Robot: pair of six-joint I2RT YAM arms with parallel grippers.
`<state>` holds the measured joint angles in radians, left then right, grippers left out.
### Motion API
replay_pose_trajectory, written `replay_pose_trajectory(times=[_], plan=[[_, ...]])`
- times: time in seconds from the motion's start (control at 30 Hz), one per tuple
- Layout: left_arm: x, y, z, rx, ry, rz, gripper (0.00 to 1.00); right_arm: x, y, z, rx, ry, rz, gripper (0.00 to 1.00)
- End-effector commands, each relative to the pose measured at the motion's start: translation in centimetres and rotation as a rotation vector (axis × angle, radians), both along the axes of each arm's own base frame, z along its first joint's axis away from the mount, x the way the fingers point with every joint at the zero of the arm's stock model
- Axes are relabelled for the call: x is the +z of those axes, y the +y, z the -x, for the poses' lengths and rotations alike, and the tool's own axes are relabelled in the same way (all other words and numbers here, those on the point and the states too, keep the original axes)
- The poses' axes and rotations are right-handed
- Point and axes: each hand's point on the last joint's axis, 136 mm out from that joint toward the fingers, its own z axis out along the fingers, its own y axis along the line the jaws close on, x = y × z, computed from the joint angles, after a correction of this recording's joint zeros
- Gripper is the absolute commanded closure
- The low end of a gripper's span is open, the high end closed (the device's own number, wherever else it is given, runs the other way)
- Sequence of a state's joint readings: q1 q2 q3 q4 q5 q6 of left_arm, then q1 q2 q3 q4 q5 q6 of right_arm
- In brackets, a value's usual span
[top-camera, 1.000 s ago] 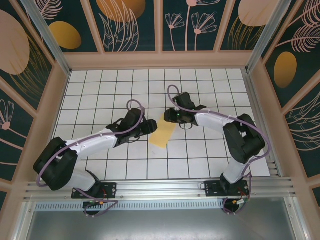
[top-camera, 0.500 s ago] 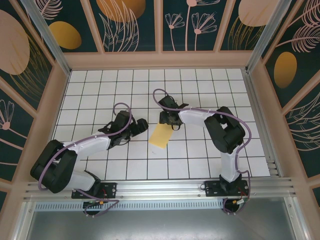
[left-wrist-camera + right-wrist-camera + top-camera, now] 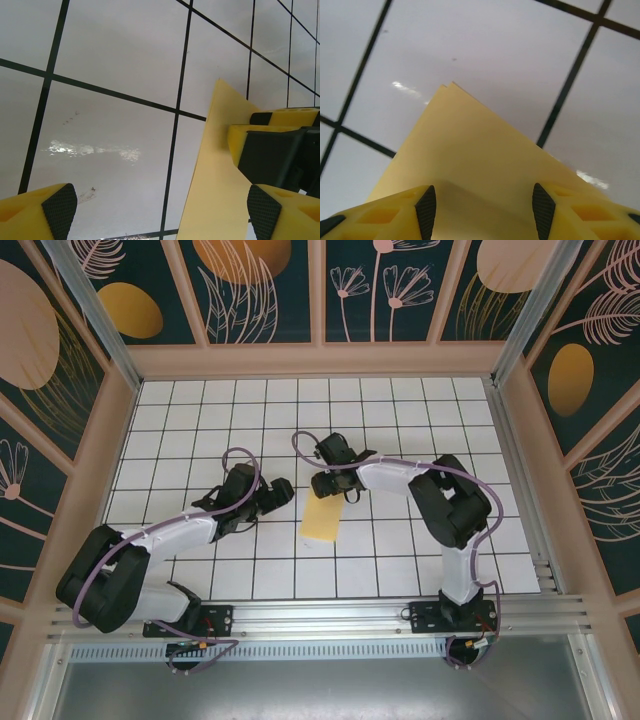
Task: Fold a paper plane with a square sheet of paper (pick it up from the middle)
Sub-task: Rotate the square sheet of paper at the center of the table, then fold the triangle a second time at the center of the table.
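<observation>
The square sheet of paper [image 3: 321,521] runs near-to-far, leaning slightly right.

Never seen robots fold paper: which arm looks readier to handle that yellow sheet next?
Likely right: the right fingers straddle the yellow sheet at its far end; the left fingers stand open at its edge, mostly over tile.

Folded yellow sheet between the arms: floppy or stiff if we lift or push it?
Probably floppy and very light: the yellow sheet is thin and lies flat. Its corner shows two layers slightly apart, so the fold may spring open. The table looks glossy, so a push would likely slide it.
</observation>
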<state>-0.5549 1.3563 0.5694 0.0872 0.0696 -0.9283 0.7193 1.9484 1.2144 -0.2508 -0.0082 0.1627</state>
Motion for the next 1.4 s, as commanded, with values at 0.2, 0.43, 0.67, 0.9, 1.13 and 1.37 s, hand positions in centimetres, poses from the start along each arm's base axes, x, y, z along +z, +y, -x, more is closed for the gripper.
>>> replay_pose_trajectory(times=[0.2, 0.43, 0.67, 0.9, 1.13, 1.37], plan=[[1.1, -1.5, 0.6, -0.098, -0.027, 0.072, 0.11, 7.3, -1.3, -1.0, -0.301, -0.029, -0.255, 0.44], [0.3, -2.1, 2.1, -0.176, 0.047, 0.058, 0.11, 3.8, -2.5, -1.9, -0.398, 0.044, -0.189, 0.48], [0.5, -4.5, 3.4, -0.221, 0.077, 0.16, 0.12, 0.9, -2.1, -2.0, -0.396, 0.136, -0.198, 0.47], [-0.7, -5.8, 4.7, -0.208, 0.165, 0.182, 0.15, -1.6, -3.7, -1.5, -0.435, 0.187, -0.161, 0.46], [-1.5, -7.1, 6.4, -0.231, 0.24, 0.207, 0.16, -3.6, -4.8, -0.6, -0.466, 0.239, -0.138, 0.47], [-2.0, -8.0, 7.0, -0.249, 0.277, 0.211, 0.15, -4.3, -5.1, -0.4, -0.474, 0.257, -0.141, 0.47]])
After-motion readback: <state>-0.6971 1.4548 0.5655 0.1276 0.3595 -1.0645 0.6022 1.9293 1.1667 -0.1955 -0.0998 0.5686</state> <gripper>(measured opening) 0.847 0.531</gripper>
